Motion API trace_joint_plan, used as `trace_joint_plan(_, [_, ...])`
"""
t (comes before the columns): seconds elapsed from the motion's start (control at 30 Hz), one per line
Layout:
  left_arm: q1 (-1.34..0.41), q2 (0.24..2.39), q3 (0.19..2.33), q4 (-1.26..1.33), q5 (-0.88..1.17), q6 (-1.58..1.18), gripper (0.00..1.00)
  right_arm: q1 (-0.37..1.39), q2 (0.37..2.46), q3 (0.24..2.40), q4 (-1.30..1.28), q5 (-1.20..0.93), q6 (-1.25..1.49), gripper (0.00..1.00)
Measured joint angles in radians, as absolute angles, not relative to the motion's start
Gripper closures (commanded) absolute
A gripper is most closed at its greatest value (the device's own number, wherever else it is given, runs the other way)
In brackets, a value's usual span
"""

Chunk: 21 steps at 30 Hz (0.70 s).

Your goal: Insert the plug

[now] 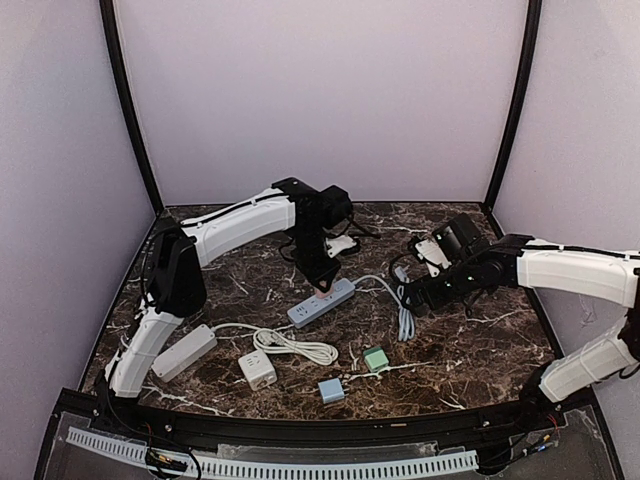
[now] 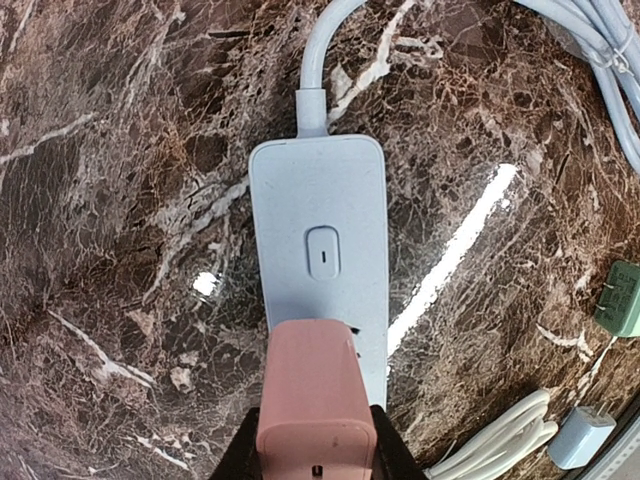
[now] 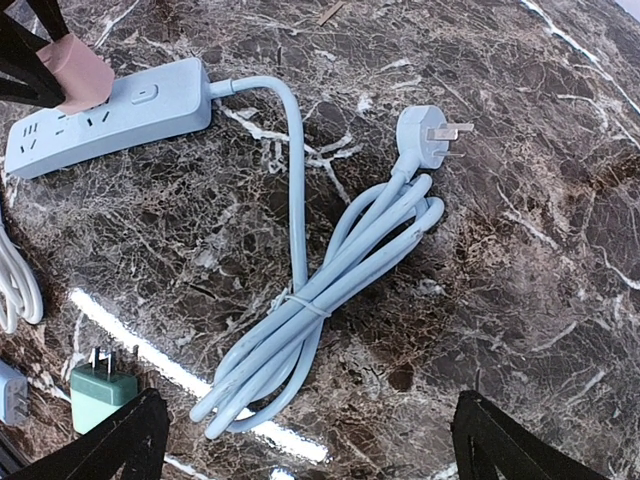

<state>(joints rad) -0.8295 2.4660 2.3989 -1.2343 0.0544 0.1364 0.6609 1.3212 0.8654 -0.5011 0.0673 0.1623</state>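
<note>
The left hand (image 2: 316, 445) pinches a pink plug (image 2: 315, 395) at the bottom centre of its wrist view. The plug stands on the pale blue power strip (image 2: 320, 200), just below the strip's switch. The pictures do not show whether its prongs are fully seated.

In the top view the strip (image 1: 322, 303) lies at an angle near the middle of the dark marble surface (image 1: 480, 340). The right hand (image 3: 310, 440) hangs with its fingers spread wide and holding nothing, above the strip's bundled cable (image 3: 330, 290). The cable's wall plug (image 3: 425, 130) lies free at the upper right of the right wrist view. A green adapter (image 3: 100, 388) rests at that view's lower left.
</note>
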Motion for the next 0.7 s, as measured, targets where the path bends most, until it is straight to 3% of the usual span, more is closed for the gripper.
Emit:
trace_joint_plan(0.43, [-0.876, 2.481, 2.416, -1.244, -0.059, 0.093, 0.99, 0.661, 1.328, 0.865, -0.501, 0.065, 0.162, 0.01])
trace_joint_plan(0.7, [-0.833, 2.481, 2.417, -1.243, 0.03, 0.094, 0.99, 0.661, 1.331, 0.865, -0.503, 0.064, 0.162, 0.01])
